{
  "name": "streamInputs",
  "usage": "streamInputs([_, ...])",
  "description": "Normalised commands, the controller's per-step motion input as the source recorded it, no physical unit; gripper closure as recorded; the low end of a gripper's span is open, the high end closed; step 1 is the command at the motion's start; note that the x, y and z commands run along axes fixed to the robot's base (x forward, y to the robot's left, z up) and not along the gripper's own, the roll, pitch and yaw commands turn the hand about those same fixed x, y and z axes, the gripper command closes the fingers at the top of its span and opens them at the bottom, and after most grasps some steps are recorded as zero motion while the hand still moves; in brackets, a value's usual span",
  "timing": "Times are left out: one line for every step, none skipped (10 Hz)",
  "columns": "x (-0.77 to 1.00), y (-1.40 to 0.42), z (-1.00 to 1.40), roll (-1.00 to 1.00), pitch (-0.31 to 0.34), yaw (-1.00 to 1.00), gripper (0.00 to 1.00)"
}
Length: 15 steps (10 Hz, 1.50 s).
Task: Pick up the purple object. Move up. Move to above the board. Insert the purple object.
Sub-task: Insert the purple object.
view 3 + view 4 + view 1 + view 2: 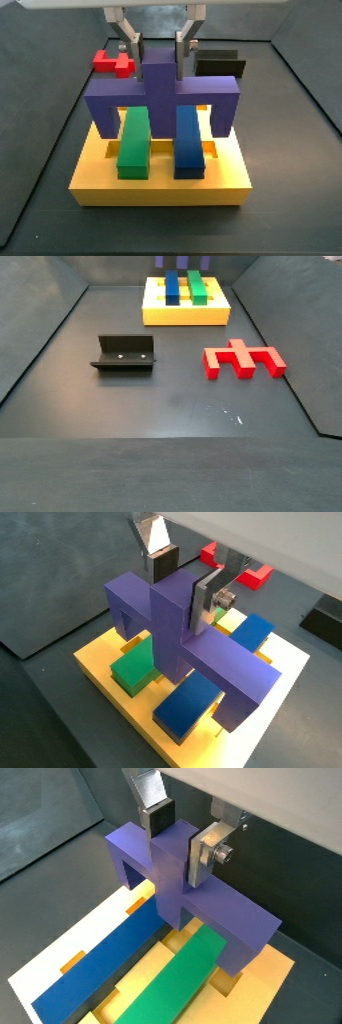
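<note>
Both wrist views show the matte purple block [187, 637], a wide crossbar with short legs at each end and a central stem, held over the large flat yellow slotted board [107, 672]. The gripper [187, 574] has its flat silver plate fingers [211, 594] closed on the top of the stem, one dark pad against either face. In a side view the purple block [163, 95] hangs above the long green bar [134, 140] and the long blue bar [189, 140], its legs ending in the air over the board. On the dark matte floor lie a red notched block [245, 359] and the dark L-shaped fixture [124, 354], well apart from the board [187, 316].
</note>
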Motion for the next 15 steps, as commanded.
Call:
streamInputs([-0.03,0.0,-0.1,0.1,-0.051,0.03,1.0])
streamInputs([0.1,0.0,-0.14,0.11,0.0,0.05,1.0])
streamInputs([0.22,-0.03,-0.21,0.09,0.0,0.03,1.0])
streamInputs([0.17,0.0,-0.29,0.03,-0.006,0.0,1.0])
streamInputs([0.17,0.0,-0.3,0.03,-0.003,0.0,1.0])
streamInputs([0.18,0.0,-0.25,0.03,0.0,0.0,1.0])
streamInputs([0.04,0.0,-0.26,0.06,-0.007,0.0,1.0])
streamInputs([-0.04,0.01,-0.03,0.06,0.0,0.0,1.0])
streamInputs([-0.06,0.0,0.12,0.05,0.0,0.0,1.0])
streamInputs([0.0,-0.06,0.24,0.03,0.011,0.03,1.0])
streamInputs([0.0,-0.05,0.24,0.05,0.024,0.0,1.0])
streamInputs([-0.01,-0.02,0.25,0.05,0.019,0.0,1.0])
streamInputs([-0.15,0.0,0.11,0.08,0.0,0.0,1.0])
streamInputs([-0.22,0.0,0.01,0.08,-0.003,0.0,1.0])
streamInputs([-0.12,0.0,0.0,0.06,-0.014,0.0,1.0])
